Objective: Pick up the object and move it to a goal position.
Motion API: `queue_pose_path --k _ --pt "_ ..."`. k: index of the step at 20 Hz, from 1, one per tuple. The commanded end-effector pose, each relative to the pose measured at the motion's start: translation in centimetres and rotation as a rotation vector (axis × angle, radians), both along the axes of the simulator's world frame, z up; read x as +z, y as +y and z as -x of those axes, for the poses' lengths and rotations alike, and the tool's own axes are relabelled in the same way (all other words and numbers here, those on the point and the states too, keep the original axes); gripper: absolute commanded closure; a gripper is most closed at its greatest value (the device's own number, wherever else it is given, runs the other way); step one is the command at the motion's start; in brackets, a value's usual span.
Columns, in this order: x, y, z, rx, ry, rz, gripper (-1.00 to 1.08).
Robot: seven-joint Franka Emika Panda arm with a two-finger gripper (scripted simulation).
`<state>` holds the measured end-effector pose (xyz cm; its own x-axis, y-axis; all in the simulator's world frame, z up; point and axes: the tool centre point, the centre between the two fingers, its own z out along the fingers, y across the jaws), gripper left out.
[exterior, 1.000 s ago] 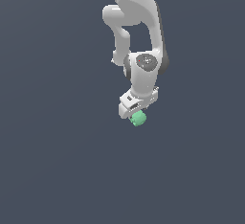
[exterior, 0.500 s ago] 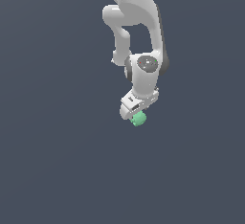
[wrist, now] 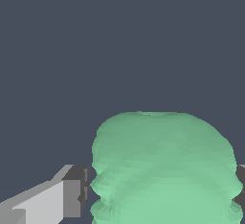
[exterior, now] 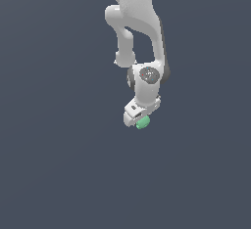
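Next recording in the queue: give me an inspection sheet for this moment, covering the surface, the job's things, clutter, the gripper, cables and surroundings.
Surface: plain dark grey-blue ground, bare and unmarked in both views.
Job's things: one mint-green lumpy ball sitting at the tip of the gripper; in the wrist view it nearly fills the space between the fingers. No goal marker seen.
Clutter: nothing seen.
Gripper: white gripper pointing down, dark pads close to both sides of the ball; it looks still open around it. Whether the ball is off the ground cannot be told.
Cables: nothing seen.
Surroundings: only the white arm coming in from the top edge of the exterior view; no walls, no other fixtures.
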<state>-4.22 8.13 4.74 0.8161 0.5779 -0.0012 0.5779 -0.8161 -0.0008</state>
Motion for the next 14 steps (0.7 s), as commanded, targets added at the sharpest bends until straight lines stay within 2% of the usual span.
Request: queue_pose_path --k 1,3,4,14 --pt "-0.52 0.02 -0.07 0.001 -0.001 0.0 -0.92" --pt "-0.62 0.01 -0.1 0.001 -0.001 0.0 -0.92" --pt "-0.62 0.01 -0.1 0.001 -0.001 0.0 1.08" --pt "-0.51 -0.05 -0.15 0.0 -0.003 0.0 1.08"
